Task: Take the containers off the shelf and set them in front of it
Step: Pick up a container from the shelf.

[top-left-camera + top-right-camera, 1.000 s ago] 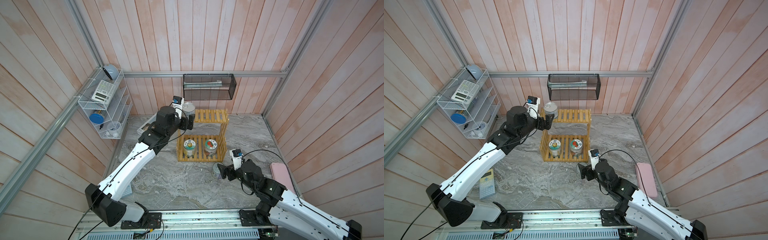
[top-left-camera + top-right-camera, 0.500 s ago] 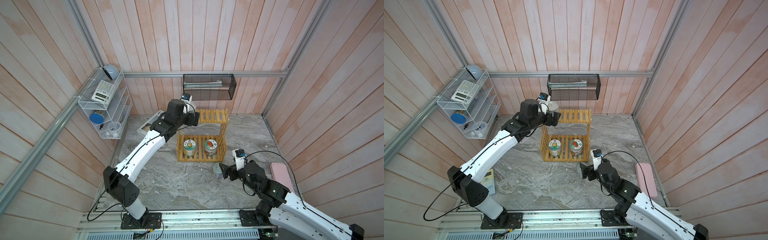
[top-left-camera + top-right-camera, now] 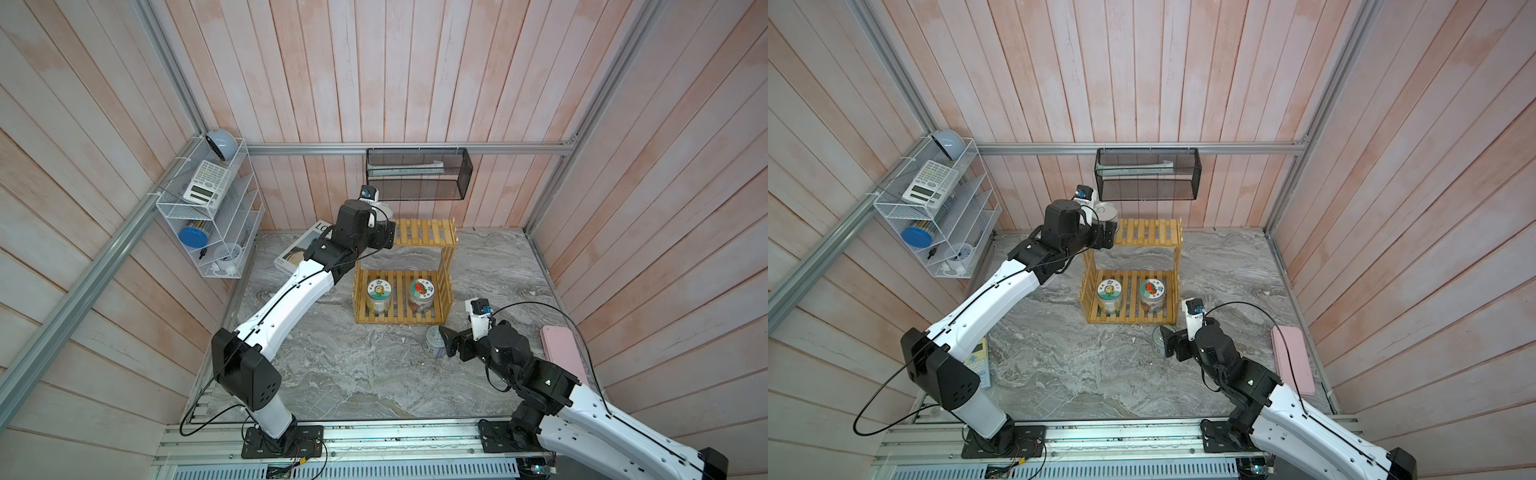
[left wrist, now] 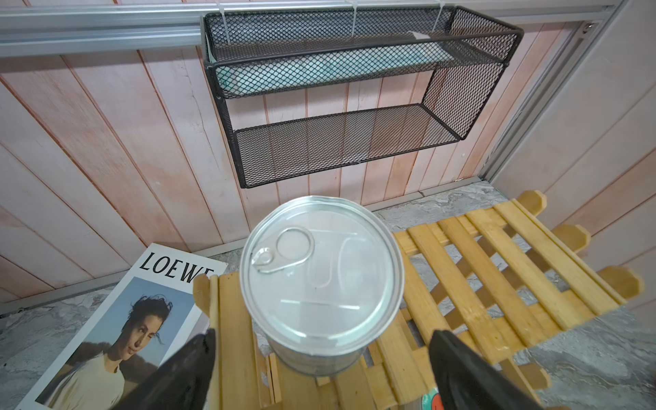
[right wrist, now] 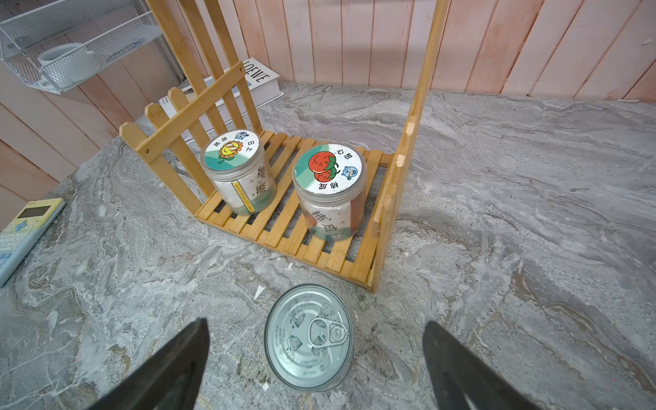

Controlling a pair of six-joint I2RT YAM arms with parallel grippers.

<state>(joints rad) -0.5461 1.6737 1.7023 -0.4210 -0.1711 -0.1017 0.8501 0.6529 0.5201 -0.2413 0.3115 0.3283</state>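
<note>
The wooden shelf (image 3: 424, 232) stands on the grey desk (image 5: 497, 213). One tin can (image 4: 321, 273) sits on the top level of the shelf, at the end next to the book (image 4: 124, 319). Its silver lid has a pull ring, but I can read no words on it. The left hand (image 4: 321, 333) is up by that can, spread wide and holding nothing. The book lies beside the shelf and says LOEWE in big black letters above a picture of a face.

Two jars stand side by side on the bottom level of the shelf. The flower jar (image 5: 230, 151) has a yellow flower on its lid and the tomato jar (image 5: 328, 165) has red tomatoes. Both have Chinese writing on the lid and side.

A second tin can (image 5: 309, 337) stands on the desk just in front of the shelf, near its right front corner. Its lid says PULL UP and PEEL BACK. The right hand (image 5: 316, 323) hangs over it, spread wide, not pinching it.
</note>
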